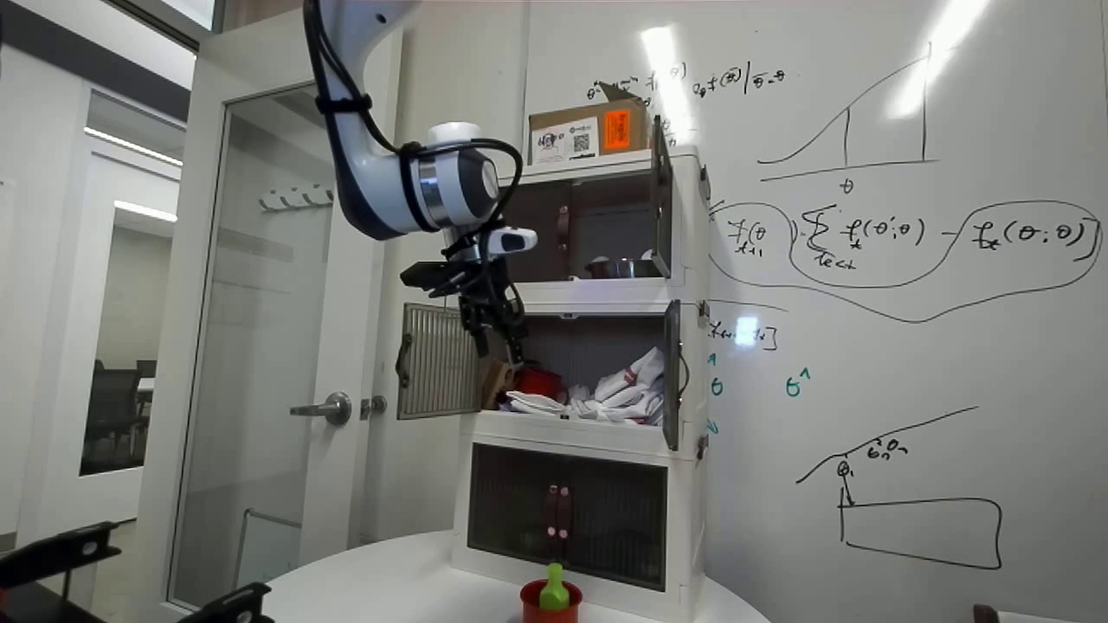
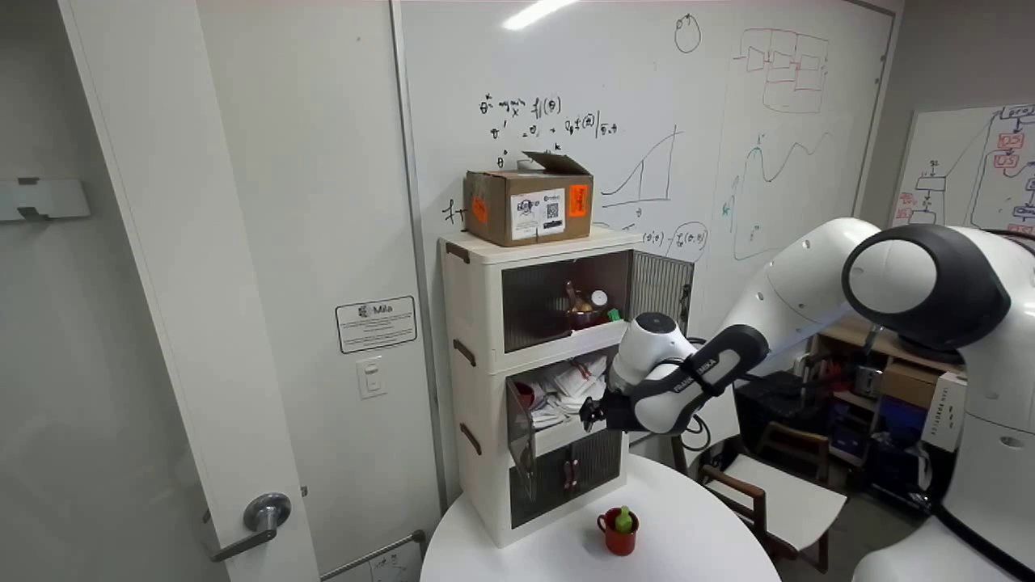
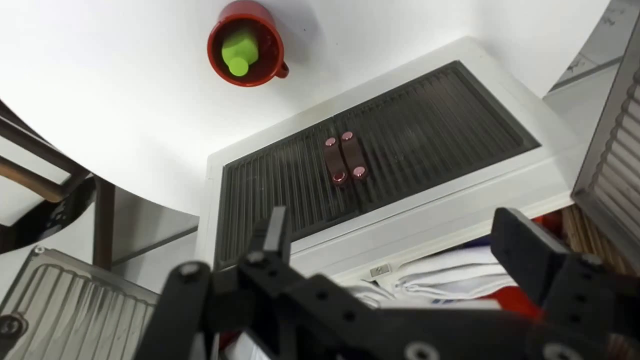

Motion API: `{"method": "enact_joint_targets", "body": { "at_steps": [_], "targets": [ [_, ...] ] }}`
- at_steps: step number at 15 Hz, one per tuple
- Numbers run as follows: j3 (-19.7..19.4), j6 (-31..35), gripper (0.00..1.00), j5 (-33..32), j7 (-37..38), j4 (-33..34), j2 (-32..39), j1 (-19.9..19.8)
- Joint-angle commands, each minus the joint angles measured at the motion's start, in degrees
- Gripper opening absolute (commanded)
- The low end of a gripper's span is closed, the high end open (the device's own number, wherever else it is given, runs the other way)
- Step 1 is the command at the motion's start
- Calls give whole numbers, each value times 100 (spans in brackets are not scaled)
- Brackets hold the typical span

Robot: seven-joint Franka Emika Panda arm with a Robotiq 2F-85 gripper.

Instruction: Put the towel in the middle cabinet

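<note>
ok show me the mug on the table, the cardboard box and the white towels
Mug (image 2: 621, 541): in an exterior view, outer wall.
Cardboard box (image 2: 537, 215): in an exterior view, labelled face.
White towels (image 3: 452, 273): wrist view, folded layers.

In an exterior view, the wall sign (image 2: 377, 325) beyond the left edge of the desk (image 2: 695, 533) reads "Mila", its smaller lines illegible; "FRANKA EMIKA" stands on the robot arm (image 2: 800, 287), above the right edge there. A white label (image 2: 531, 217) on the cardboard box (image 2: 530, 183) bears a QR code and print too small to read. Behind the far edge, the whiteboard (image 1: 866, 355) carries handwritten formulas, among them "(θ;θ)".
</note>
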Motion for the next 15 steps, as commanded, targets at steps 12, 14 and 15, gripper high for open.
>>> {"method": "enact_joint_targets", "body": {
  "at_steps": [12, 14, 15],
  "targets": [
    [-157, -312, 100, 862, -3443, -452, -839, 150],
    [-150, -314, 100, 854, -3448, -465, -853, 147],
    [-150, -314, 100, 854, -3450, -465, -853, 146]
  ]
}}
